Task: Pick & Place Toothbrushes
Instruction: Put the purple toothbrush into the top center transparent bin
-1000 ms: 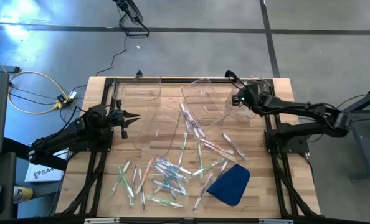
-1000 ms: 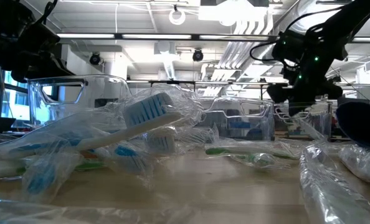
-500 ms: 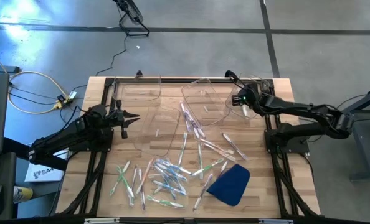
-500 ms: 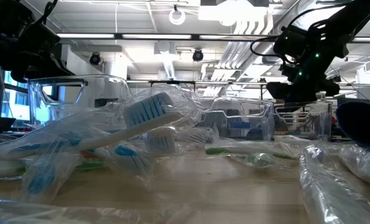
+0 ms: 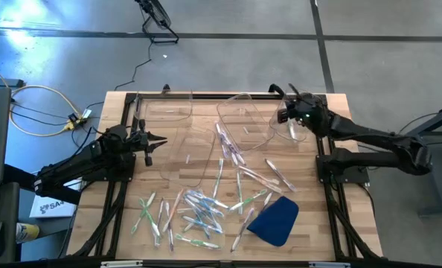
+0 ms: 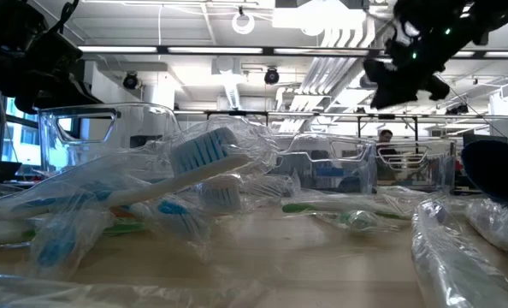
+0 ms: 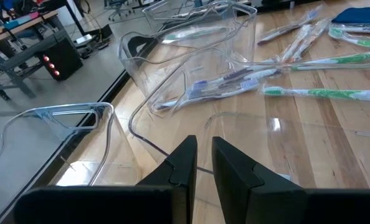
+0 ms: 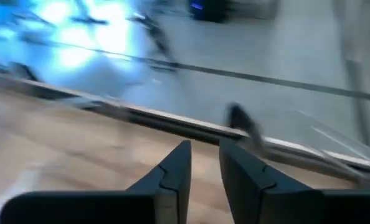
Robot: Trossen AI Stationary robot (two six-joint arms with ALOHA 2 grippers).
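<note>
- The left gripper (image 5: 155, 140) is hovering over the left side of the pale wooden slatted worktop (image 5: 310, 223), its dark arm reaching in from that edge. In its wrist view its two dark fingers (image 7: 184, 163) are standing a narrow gap apart with nothing between them.
- Just ahead of that gripper, a clear plastic bin (image 5: 193, 152) is lying on the worktop, and a second clear plastic bin (image 5: 165, 112) is sitting near the far left corner.
- The slim whitish toothbrushes with green, blue and pink accents (image 5: 195, 212) are lying scattered across the middle and near part of the worktop, many of them in clear wrappers; the thickest cluster is lying toward the near edge, left of centre.
- In the low view a wrapped toothbrush with a blue-bristled head (image 6: 204, 156) is lying tilted on top of the heap closest to the camera.
- A third clear plastic bin (image 5: 245, 119) is sitting at the far middle, with a few toothbrushes (image 7: 225, 84) resting along its left side.
- A dark blue folded cloth (image 5: 274, 219) is lying near the front right, just beside the nearest brushes.
- The right gripper (image 5: 286, 117) is hanging above the far right corner, beside a clear bin there. Its fingers (image 8: 175, 171) are standing narrowly apart, gripping nothing.
</note>
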